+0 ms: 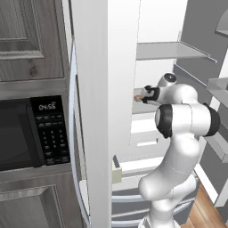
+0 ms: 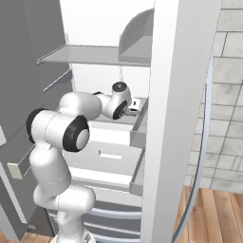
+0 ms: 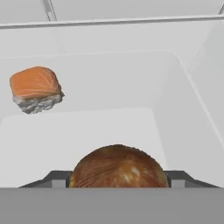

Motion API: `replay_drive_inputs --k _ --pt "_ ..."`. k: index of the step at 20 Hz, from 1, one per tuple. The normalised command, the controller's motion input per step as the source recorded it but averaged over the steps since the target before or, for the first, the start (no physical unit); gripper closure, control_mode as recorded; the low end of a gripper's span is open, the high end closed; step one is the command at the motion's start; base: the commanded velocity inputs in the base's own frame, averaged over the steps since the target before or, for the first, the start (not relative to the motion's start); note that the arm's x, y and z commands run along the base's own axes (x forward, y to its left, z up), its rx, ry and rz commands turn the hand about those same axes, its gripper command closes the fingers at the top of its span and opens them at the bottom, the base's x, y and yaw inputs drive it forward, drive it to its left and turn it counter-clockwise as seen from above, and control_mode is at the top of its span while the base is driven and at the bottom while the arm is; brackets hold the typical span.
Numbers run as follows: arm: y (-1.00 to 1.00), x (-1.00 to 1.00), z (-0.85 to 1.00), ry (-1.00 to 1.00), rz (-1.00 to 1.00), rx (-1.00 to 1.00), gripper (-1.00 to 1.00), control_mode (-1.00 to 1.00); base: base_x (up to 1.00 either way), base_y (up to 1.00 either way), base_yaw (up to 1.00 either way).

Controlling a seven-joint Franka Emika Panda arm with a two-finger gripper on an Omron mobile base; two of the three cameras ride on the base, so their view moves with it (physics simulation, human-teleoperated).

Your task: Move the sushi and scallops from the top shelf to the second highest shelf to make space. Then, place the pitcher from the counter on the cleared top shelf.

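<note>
**Scallops held over the second shelf**

Scallops [image 3: 117,166], a rounded, ridged golden-brown lump, sit clamped between the gripper's [image 3: 117,180] dark fingertips. Farther left, the blocky sushi [image 3: 36,89], orange on white rice, rests on the smooth pale second highest shelf [image 3: 87,131]. White fridge walls enclose both.

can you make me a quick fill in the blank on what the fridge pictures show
1. In the hand view, the round brown scallops sit between the tips of the ____.
2. The sushi has an orange top over a ____ base.
3. In the left base view, the appliance left of the fridge with a keypad is a ____.
4. The top shelf above the arm carries ____ food.

Missing words: pincer; white; microwave; no
</note>
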Motion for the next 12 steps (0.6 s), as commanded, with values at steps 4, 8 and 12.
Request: replay_drive_inputs --k 4,8,12 --pt "-0.15 0.59 -0.32 0.0 0.0 0.01 1.0 -1.0 0.0 0.0 0.0" --pt "-0.33 0.59 -0.28 0.0 0.0 0.04 1.0 -1.0 0.0 0.0 0.0" --pt "-0.25 0.61 -0.27 0.0 0.0 0.03 1.0 -1.0 0.0 0.0 0.0"
